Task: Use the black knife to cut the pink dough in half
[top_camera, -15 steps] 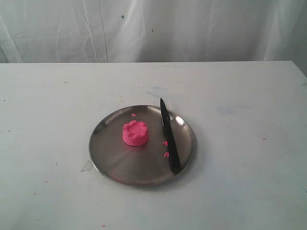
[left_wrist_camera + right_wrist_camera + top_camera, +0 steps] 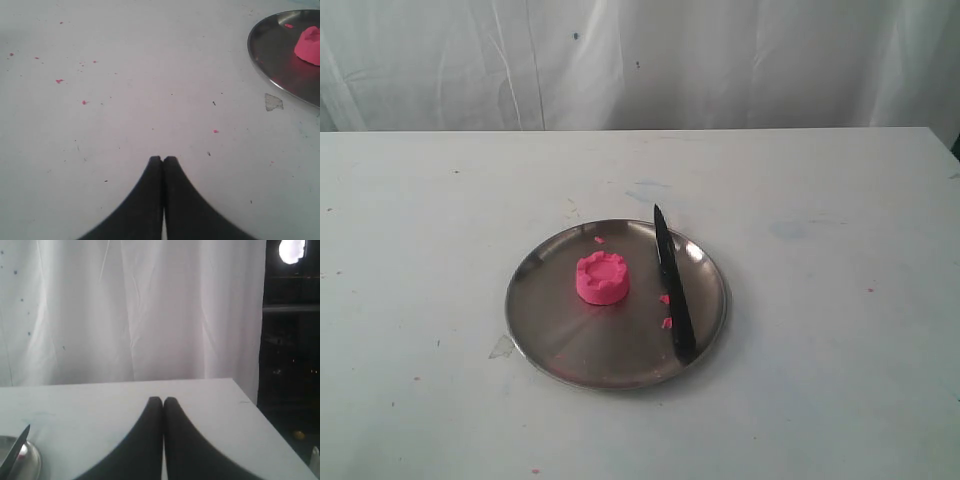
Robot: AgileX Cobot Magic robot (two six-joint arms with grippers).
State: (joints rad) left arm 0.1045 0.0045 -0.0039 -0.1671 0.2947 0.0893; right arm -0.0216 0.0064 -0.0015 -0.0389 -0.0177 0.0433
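Left gripper (image 2: 163, 159) pressed closed, empty, over bare table (image 2: 125, 100); right gripper (image 2: 163, 400) likewise closed, empty. Plate (image 2: 560, 340) mid-table; dough (image 2: 602, 277) whole near its centre; knife (image 2: 672, 285) lying right of dough, tip past far rim; curtain (image 2: 640, 60) behind.

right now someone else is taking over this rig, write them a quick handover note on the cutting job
Left gripper: fingers shut, empty, over bare table beside the plate.
Right gripper: fingers shut, empty, aimed past the plate toward the curtain; only part of the plate and knife shows at its view's edge.
Dough: whole, uncut, left of centre on the plate.
Knife: lying on the plate's right side, tip over the far rim, handle toward the near rim, apart from the dough. A few pink crumbs lie beside it.
Done: nothing yet; neither arm shows in the exterior view.
Left: pick up the knife, cut the dough in half.
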